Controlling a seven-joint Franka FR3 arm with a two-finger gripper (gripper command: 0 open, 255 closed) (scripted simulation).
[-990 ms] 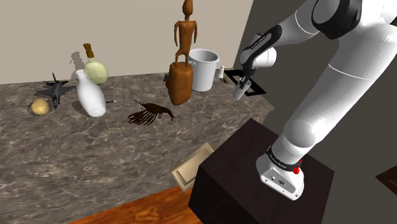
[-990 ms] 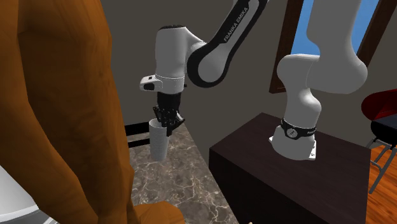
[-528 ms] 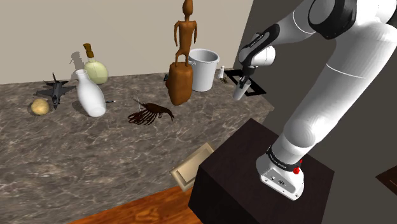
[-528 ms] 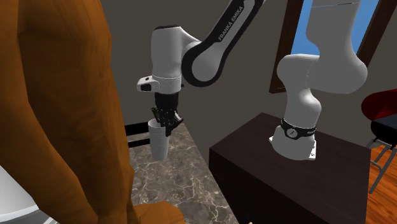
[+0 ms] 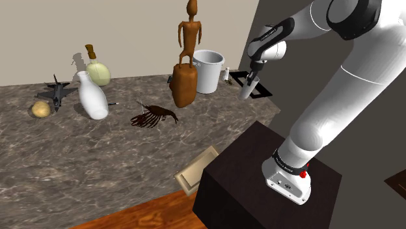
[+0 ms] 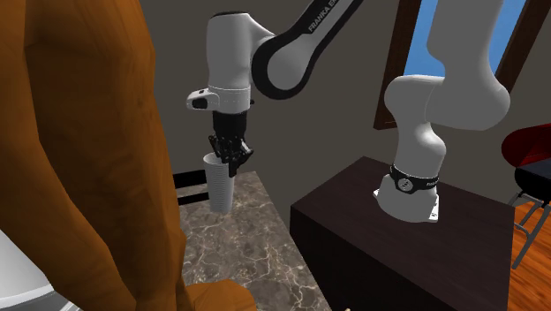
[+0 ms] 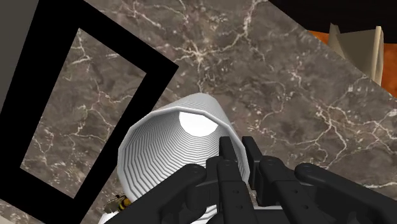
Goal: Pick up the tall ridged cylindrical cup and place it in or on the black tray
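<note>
The fingers (image 7: pixel 228 153) clench the rim wall of the white, finely ridged, tapered cup (image 7: pixel 168 149). It hangs upright above the veined brown stone bench (image 7: pixel 305 95), near the flat black rectangular tray (image 7: pixel 35 76) and, in the shoulder view, at 3 o'clock from the smooth white bucket (image 5: pixel 208 70).

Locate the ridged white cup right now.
In the shoulder view's upper right, the ridged white cup hangs from the gripper, clasped at its rim, beside the black tray at the counter corner, right of the white bucket.
</note>
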